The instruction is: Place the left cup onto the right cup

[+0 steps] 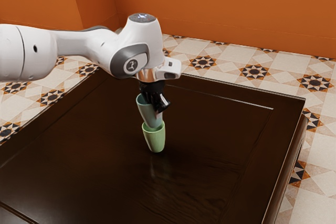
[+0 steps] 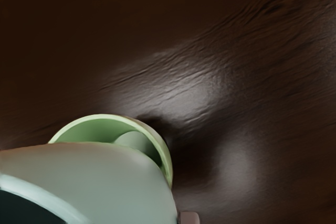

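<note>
A teal cup (image 1: pixel 146 112) hangs tilted in my gripper (image 1: pixel 157 106), whose black fingers are shut on its rim. Its base dips into the mouth of a light green cup (image 1: pixel 155 137) standing on the dark wooden table (image 1: pixel 220 145). In the wrist view the teal cup (image 2: pixel 84 182) looms large and blurred under my hand, with the green cup's rim (image 2: pixel 157 145) curving just beyond it.
The table's raised border runs along the far side and the exterior view's right edge (image 1: pixel 294 145). Patterned tile floor (image 1: pixel 252 66) and orange walls surround the table.
</note>
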